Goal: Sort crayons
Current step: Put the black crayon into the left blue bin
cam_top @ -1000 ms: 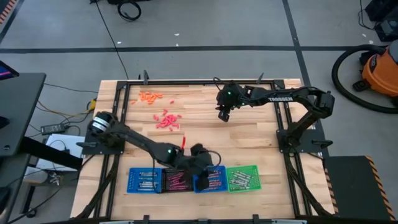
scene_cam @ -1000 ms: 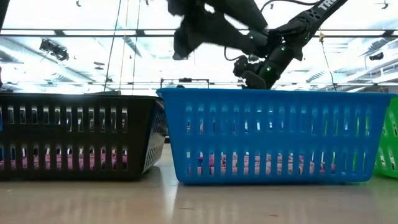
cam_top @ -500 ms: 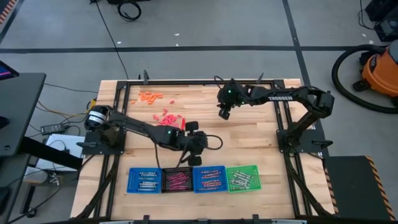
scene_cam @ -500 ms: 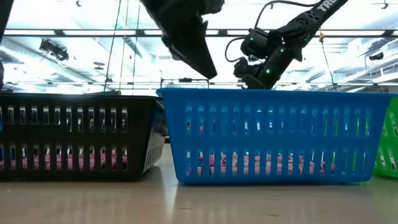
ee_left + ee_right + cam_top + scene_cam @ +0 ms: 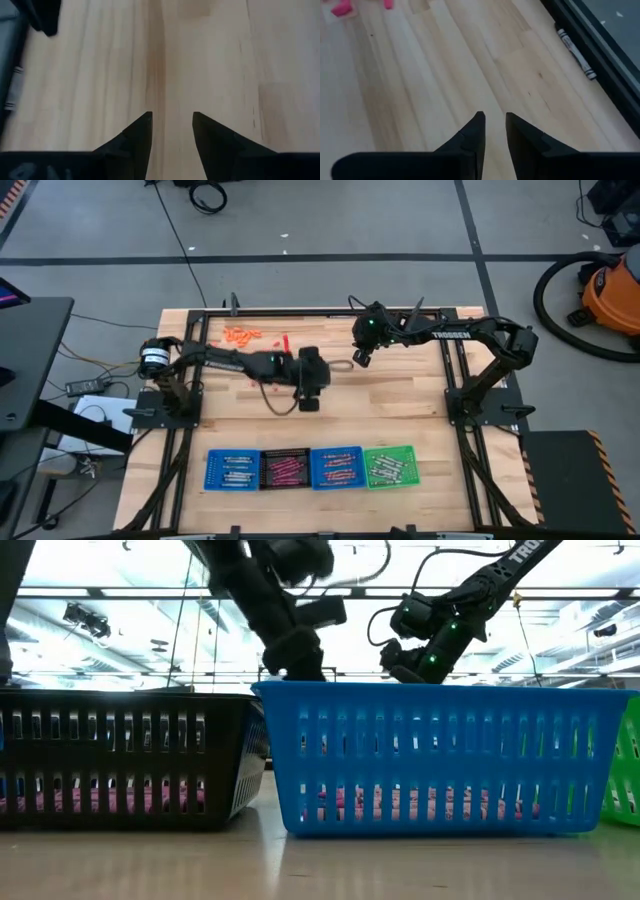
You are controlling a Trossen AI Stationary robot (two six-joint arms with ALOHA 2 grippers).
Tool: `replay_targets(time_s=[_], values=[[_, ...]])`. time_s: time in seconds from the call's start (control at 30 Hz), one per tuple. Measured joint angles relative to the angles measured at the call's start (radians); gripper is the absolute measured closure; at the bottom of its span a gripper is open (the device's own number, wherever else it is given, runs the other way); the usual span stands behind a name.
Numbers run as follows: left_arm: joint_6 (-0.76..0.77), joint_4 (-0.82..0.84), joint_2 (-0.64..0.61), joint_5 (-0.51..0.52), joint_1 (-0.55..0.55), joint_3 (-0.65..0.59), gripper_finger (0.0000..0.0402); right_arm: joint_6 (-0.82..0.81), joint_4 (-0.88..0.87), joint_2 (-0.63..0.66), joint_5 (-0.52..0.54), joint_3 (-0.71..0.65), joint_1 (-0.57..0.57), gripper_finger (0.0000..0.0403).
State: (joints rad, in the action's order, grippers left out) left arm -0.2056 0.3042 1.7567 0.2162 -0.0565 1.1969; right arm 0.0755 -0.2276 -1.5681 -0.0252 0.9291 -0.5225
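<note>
- Pale wooden planks make up the surface (image 5: 400,410), which sits in a black frame on a grey floor.
- Nearest the front edge stands a row of four trays: a blue tray (image 5: 232,469), a black tray (image 5: 285,468), a second blue tray (image 5: 336,467) and a green tray (image 5: 389,465).
- Grey crayons (image 5: 231,471) lie in the first blue tray, and pink crayons (image 5: 286,470) lie in the black one.
- From the low view, pink sticks show through the slots of the black tray and the second blue tray.
- Further back, at the middle of the surface, the left claw (image 5: 309,402) hangs over bare wood, well apart from the trays.
- Its fingers (image 5: 137,132) stand spread with a clear gap and nothing between them.
- Beyond it and to the right, the right claw (image 5: 357,360) hovers over bare planks near the far edge.
- Its fingers (image 5: 474,131) stand close together with a narrow gap, holding nothing.
- Loose pink crayons (image 5: 342,8) lie on the wood ahead of the right claw, and one grey crayon (image 5: 576,53) rests against the black frame.
- Farthest back on the left, orange crayons (image 5: 240,334) lie scattered, with a single red crayon (image 5: 284,341) just beside them.
- An orange vacuum (image 5: 610,295) stands on the floor at the far right.
</note>
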Motion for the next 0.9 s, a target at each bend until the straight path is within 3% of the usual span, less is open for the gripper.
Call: replay_targets(time_s=[0.07, 0.2, 0.37, 0.53, 0.73, 0.9], values=[[-0.012, 0.002, 0.002, -0.064, -0.05, -0.001, 0.0251, -0.013, 0.002, 0.0, -0.001, 0.0, 0.008, 0.0319], [-0.025, 0.003, 0.002, -0.076, -0.13, 0.0, 0.0251, -0.023, 0.01, 0.0, -0.001, 0.0, 0.017, 0.032], [-0.024, 0.001, 0.003, -0.067, -0.215, 0.0, 0.0251, -0.003, 0.023, 0.0, 0.009, 0.0, 0.017, 0.032], [-0.005, 0.029, 0.003, 0.011, -0.285, 0.0, 0.0251, 0.006, 0.055, 0.0, 0.05, 0.0, 0.017, 0.032], [-0.095, -0.05, 0.003, 0.023, -0.367, 0.0, 0.0251, -0.02, 0.058, 0.0, 0.061, 0.0, 0.017, 0.032], [-0.136, -0.113, 0.009, -0.086, -0.433, 0.001, 0.0251, 0.001, 0.059, 0.0, 0.063, 0.0, 0.017, 0.0321]])
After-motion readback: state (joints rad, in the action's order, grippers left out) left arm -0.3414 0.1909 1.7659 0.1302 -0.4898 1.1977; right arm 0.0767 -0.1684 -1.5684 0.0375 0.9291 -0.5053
